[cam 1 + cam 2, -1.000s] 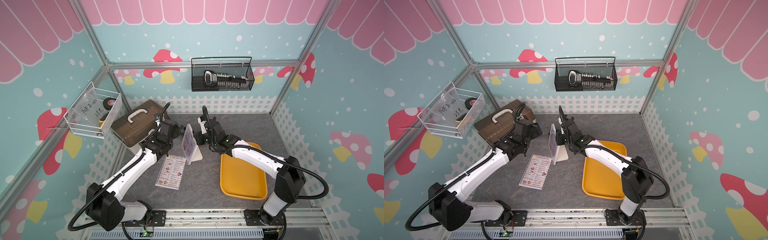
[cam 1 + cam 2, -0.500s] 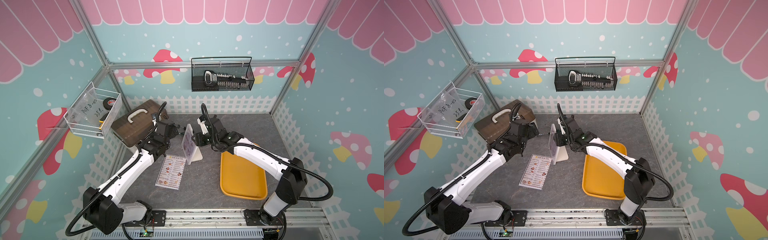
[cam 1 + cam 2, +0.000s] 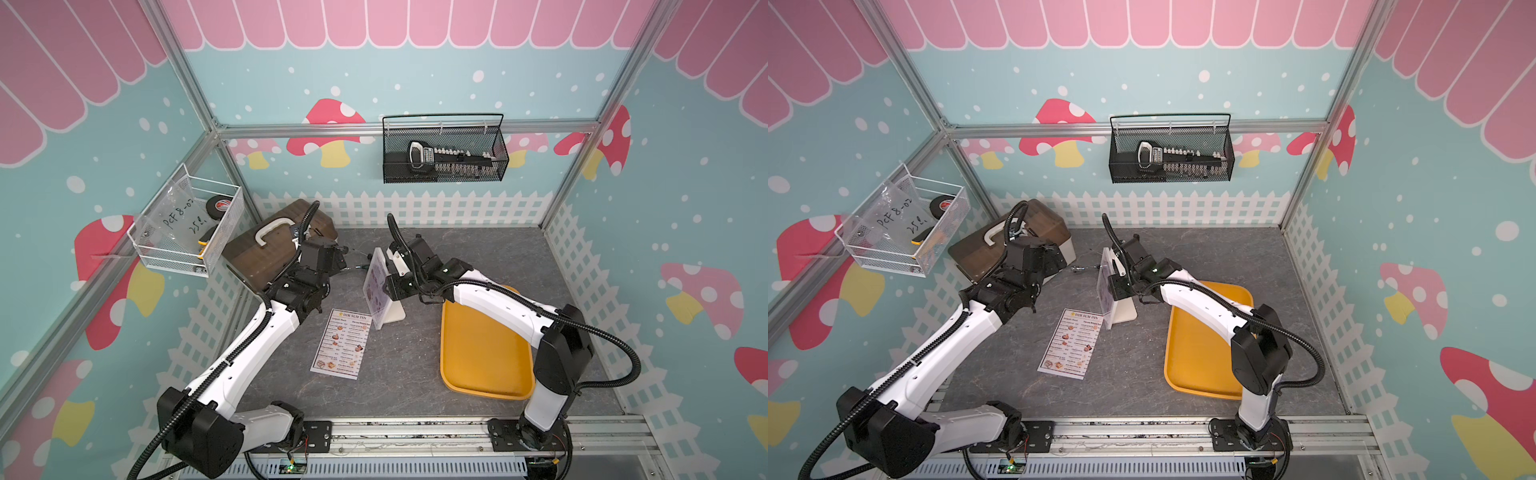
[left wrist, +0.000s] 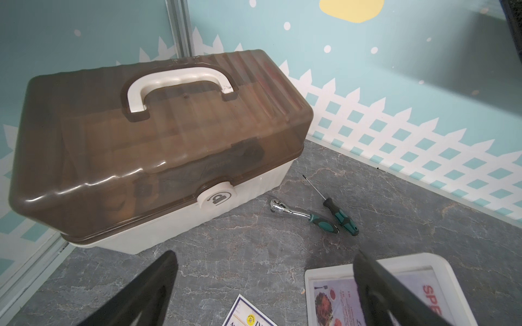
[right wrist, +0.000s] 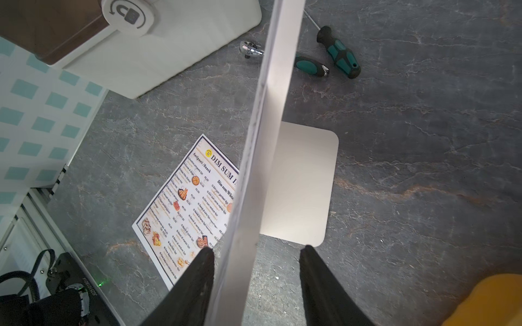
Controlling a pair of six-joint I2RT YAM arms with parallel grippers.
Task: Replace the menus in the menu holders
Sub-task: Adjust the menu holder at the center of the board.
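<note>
Desk: grey stone-look top inside a cell papered with mushrooms.
Loose menu: "DIM SUM INN" sheet, flat on the desk just in front of the stand. It is likely light, floppy paper lying flush. A corner or edge looks like the only hold, and a hard pinch would crease it.
Tray: yellow and empty, near the stand, under the right arm.
Stand: upright, a clear panel on a flat white foot. Probably light, stiff and slick, so easy to tip. Best steadied at the panel's top edge.
Framed menu: sheet with a red heading starting "SPE", inside the panel. I cannot tell where the slot opens.
Right jaws: released, straddling the panel's top edge without clamping it.
Left jaws: spread wide and empty, above the desk between stand and toolbox.
Tools: ratchet and screwdriver, behind the stand.
Toolbox: closed, by the far wall.
</note>
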